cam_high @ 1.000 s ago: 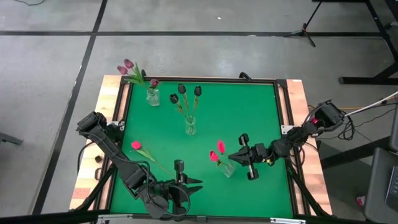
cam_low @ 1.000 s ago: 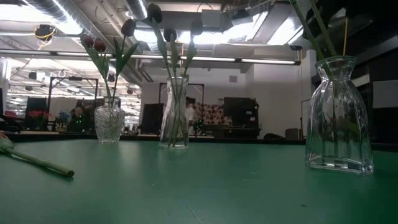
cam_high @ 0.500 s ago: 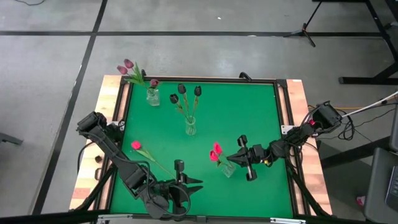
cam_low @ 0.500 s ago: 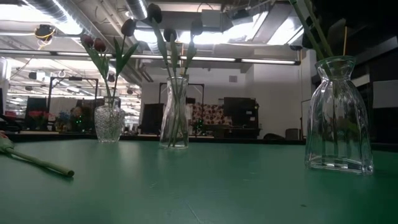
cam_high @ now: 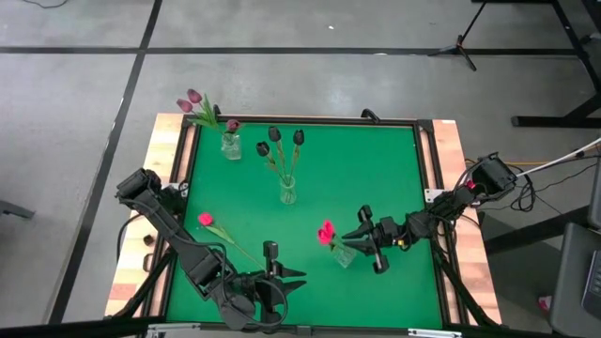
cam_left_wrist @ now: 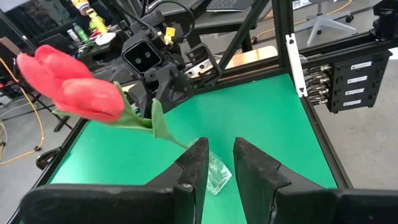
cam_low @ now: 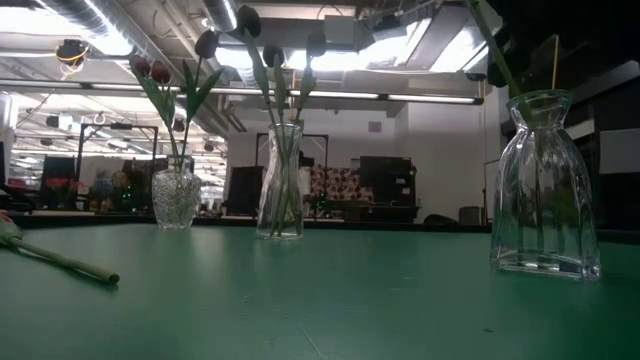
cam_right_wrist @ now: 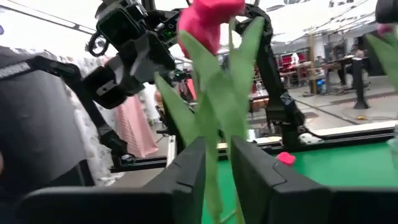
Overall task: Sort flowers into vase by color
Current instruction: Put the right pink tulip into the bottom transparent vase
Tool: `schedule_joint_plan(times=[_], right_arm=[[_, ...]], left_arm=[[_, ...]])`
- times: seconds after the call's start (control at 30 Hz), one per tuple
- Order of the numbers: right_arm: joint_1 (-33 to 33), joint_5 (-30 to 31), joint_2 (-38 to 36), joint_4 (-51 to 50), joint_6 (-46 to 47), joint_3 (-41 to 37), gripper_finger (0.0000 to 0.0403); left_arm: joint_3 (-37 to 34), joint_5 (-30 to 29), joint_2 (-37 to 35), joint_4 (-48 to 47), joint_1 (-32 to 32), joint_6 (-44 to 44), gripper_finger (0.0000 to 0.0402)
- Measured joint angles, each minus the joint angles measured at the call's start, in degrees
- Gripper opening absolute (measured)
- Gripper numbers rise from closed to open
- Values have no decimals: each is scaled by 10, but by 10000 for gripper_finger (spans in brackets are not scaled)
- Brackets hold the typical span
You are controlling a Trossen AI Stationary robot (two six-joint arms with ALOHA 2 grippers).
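Three glass vases stand on the green table (cam_high: pixel 376 160). The far-left vase (cam_high: pixel 230 145) holds mauve-purple tulips. The middle vase (cam_high: pixel 286 191) holds near-black maroon tulips. The near-right vase (cam_high: pixel 343 253) holds pink-red tulips (cam_high: pixel 326 232). My right gripper (cam_high: pixel 360 238) is at that vase's right side, opening around one pink-red tulip (cam_right_wrist: pixel 211 15). Another pink-red tulip (cam_high: pixel 225 239) lies flat on the table at the near left. My left gripper (cam_high: pixel 293 275) is partly open and empty near the front edge. My right gripper is opening around the pink-red tulip's green stem (cam_right_wrist: pixel 219 155) between its two fingers, below the head, with the leaves around it. The fingers come about level from the table's right side, across the stem. The tulip stands upright, its head above the fingers, over the near-right vase.
The low view shows the near-right vase (cam_low: pixel 545 185), the middle vase (cam_low: pixel 280 180), the far-left vase (cam_low: pixel 175 195) and the lying tulip's stem (cam_low: pixel 60 260). Wooden borders (cam_high: pixel 441 150) flank the green surface. There is free green surface at the far right.
My right gripper has gone slightly toward the near-left, starting to open. The head of the tulip between its fingers has moved from apart to right beside the other pink-red head above the near-right vase.
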Motion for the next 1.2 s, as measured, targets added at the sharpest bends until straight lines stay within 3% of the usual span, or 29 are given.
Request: schedule_joint_plan(times=[0.33,0.63,0.8,1.03,1.2], right_arm=[[21,-52,-20,2,5,0,115],[77,78,-74,-249,0,37,117],[78,134,-82,-423,23,109,117],[94,141,-81,-658,34,239,117],[127,193,-81,-763,33,304,117]], left_arm=[[0,-23,-1,-9,-8,0,72],[0,152,-7,-9,-12,-11,72],[-27,153,-8,40,12,-15,72],[-117,149,-8,114,63,-45,72],[-170,74,-8,179,102,-37,73]])
